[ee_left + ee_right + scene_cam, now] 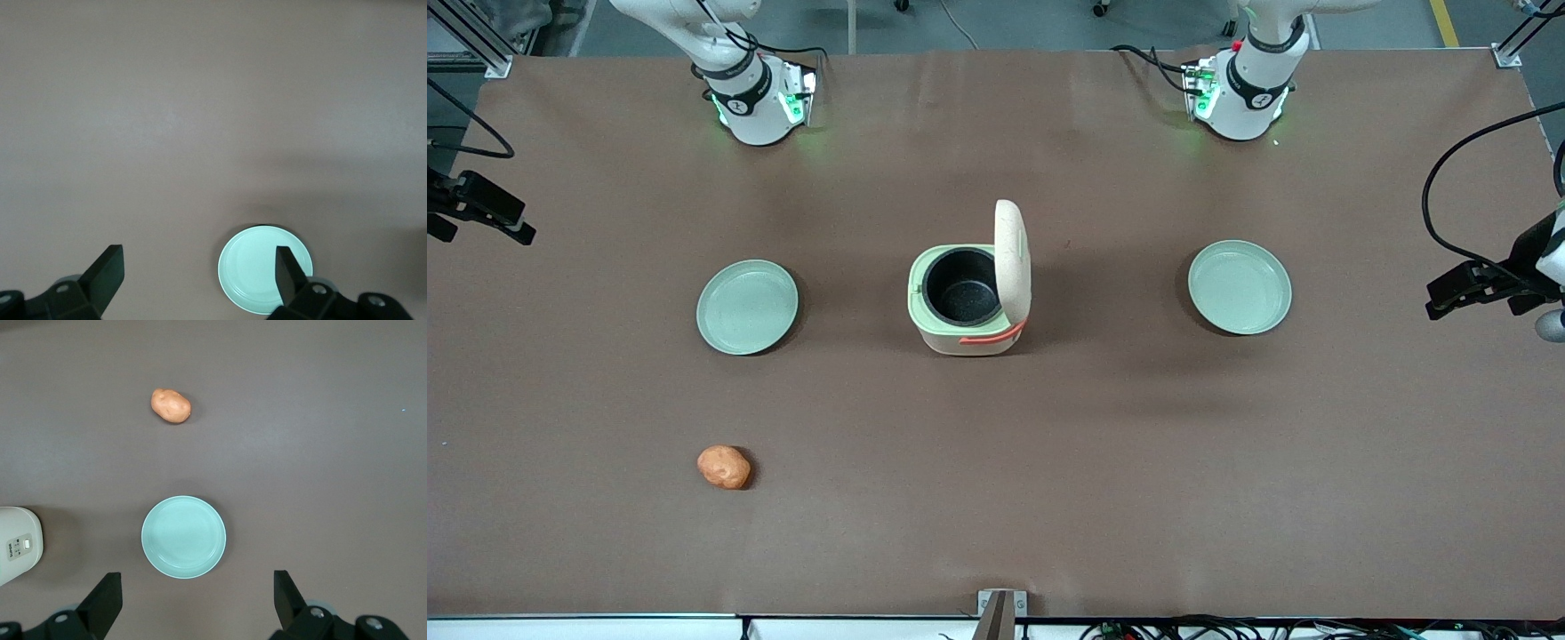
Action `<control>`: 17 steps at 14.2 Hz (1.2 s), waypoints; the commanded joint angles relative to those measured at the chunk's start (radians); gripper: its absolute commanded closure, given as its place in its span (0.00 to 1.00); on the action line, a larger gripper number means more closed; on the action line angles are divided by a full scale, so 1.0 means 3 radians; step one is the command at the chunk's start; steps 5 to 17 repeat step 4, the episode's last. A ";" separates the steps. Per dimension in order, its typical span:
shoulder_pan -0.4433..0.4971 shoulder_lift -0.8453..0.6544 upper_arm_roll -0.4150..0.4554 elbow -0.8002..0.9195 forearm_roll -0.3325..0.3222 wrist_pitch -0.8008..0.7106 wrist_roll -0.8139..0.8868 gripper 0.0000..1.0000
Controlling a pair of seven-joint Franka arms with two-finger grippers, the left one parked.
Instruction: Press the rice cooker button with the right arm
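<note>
The rice cooker (pixel 969 302) stands at the middle of the table, cream and speckled, with a pale green rim and a coral handle (pixel 992 337). Its lid (pixel 1013 258) stands open and upright, showing the black inner pot (pixel 962 286). The right wrist view shows one cream side of the cooker (pixel 19 550) with a small button panel (pixel 20 547). My right gripper (pixel 197 581) is open and empty, high above the table over a pale green plate (pixel 184 536), well apart from the cooker. Both arms' bases show in the front view.
One pale green plate (pixel 747 307) lies beside the cooker toward the working arm's end, another (pixel 1240 286) toward the parked arm's end. An orange potato-like lump (pixel 724 467) lies nearer the front camera and also shows in the right wrist view (pixel 171 406). Black grippers show at the table ends.
</note>
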 commanded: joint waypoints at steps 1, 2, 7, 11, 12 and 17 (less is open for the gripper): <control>-0.0056 -0.0100 0.0036 -0.0112 -0.0015 0.0004 -0.0042 0.00; -0.0056 -0.0100 0.0036 -0.0112 -0.0015 0.0014 -0.0042 0.00; -0.0056 -0.0100 0.0036 -0.0112 -0.0015 0.0014 -0.0042 0.00; -0.0056 -0.0100 0.0036 -0.0112 -0.0015 0.0014 -0.0042 0.00; -0.0056 -0.0100 0.0036 -0.0112 -0.0015 0.0014 -0.0042 0.00; -0.0056 -0.0100 0.0036 -0.0112 -0.0015 0.0014 -0.0042 0.00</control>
